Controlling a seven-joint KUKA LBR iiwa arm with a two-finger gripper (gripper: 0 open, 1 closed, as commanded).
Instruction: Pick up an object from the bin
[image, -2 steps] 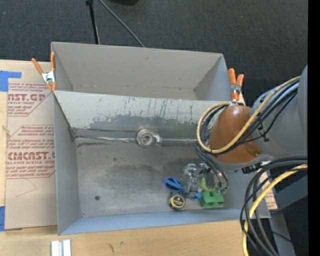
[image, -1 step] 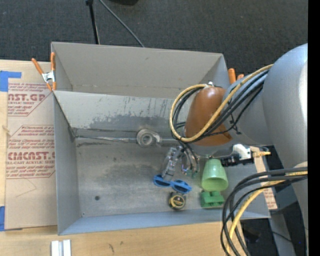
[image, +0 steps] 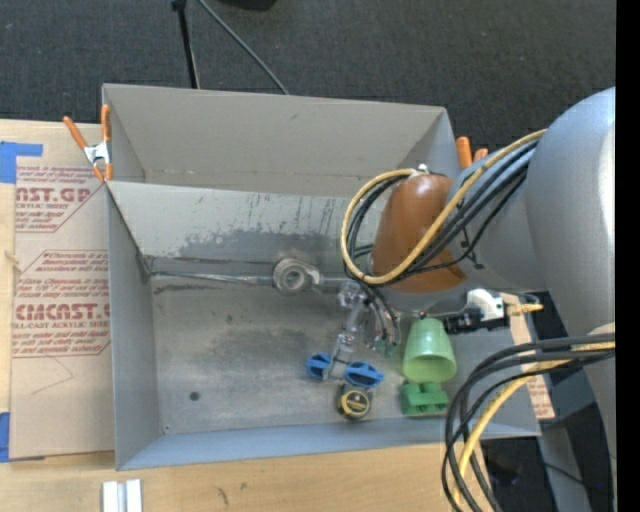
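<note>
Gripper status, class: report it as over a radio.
Gripper low in bin, front right. Nearest it: round yellow-and-black object, on the front-wall side. Crowding: green cup alongside.

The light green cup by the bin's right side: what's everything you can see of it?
The light green cup looks like smooth pale plastic, plainly tapered, no handle in sight. It lies tipped over on the bin floor by the right wall, wider end towards the view's bottom edge. That end overlaps a darker green block, apparently touching it. The gripper's blue fingertips are apart on its left.
</note>
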